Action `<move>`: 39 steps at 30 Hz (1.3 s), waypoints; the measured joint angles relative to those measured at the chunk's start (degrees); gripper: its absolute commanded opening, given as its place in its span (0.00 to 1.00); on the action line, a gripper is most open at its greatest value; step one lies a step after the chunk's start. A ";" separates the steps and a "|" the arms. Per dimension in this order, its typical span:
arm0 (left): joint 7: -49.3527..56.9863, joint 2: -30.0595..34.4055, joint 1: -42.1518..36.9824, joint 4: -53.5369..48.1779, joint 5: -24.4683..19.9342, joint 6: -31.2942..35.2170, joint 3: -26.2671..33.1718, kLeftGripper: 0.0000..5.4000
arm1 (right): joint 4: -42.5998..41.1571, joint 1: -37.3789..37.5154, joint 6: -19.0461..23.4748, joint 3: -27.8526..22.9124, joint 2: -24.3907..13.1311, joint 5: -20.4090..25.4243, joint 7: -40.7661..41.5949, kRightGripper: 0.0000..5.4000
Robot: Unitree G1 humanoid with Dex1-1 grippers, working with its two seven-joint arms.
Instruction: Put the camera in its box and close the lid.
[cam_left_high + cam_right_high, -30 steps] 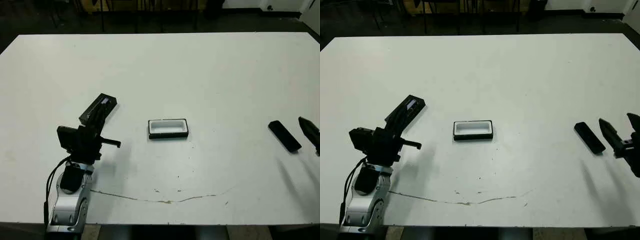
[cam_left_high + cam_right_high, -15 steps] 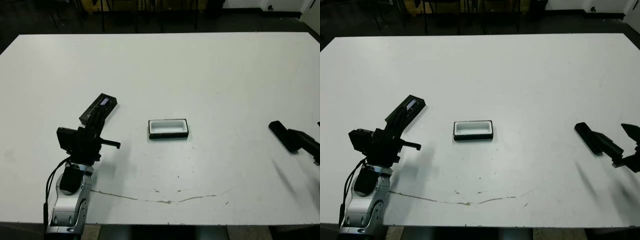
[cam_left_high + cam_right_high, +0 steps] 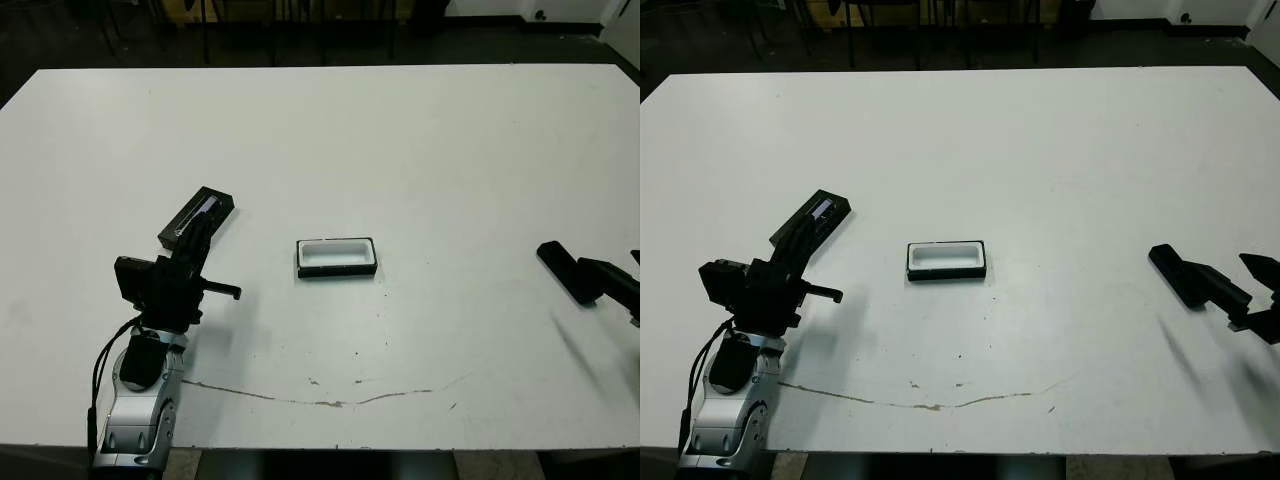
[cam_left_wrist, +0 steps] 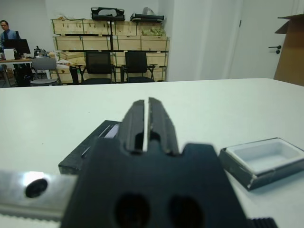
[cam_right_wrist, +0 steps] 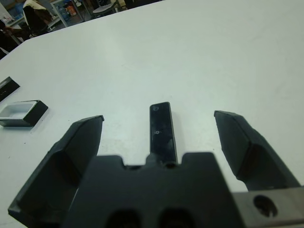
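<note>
From the head cameras, the white desk carries the box near its middle, open, white lining showing. The lid lies flat well to the left of the box, with the left pincer held at its near end. At the far right the camera lies on the desk, and the right pincer sits low at its near end. In the left wrist view, the left pincer's fingers are pressed together with only a thin slit between, empty, the lid just beyond them and the box off to one side. In the right wrist view, the right pincer's fingers are spread wide, and the camera lies between them, touching neither.
</note>
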 measured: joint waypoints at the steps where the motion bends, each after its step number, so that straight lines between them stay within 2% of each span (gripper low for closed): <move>1: 0.02 0.00 0.00 -0.01 0.07 0.02 -0.04 0.00 | 0.22 -0.19 0.25 0.15 0.00 0.03 0.00 1.00; 5: 0.19 0.00 0.02 -0.27 0.20 0.41 -0.22 0.00 | 0.61 -0.49 1.55 1.24 0.01 0.00 -0.18 1.00; 18: 0.25 0.00 0.15 -0.51 0.39 0.58 -0.28 0.00 | 6.34 -2.04 0.80 4.35 1.22 -2.56 -1.53 1.00; 34: -0.25 0.01 0.64 -0.15 0.55 -0.14 -0.21 0.00 | 8.47 -2.84 -0.05 4.21 3.49 -2.97 -3.16 1.00; 39: -0.26 0.01 0.80 -0.18 0.55 -0.14 -0.21 0.00 | 7.18 -2.82 -0.03 4.71 4.21 -3.25 -5.87 1.00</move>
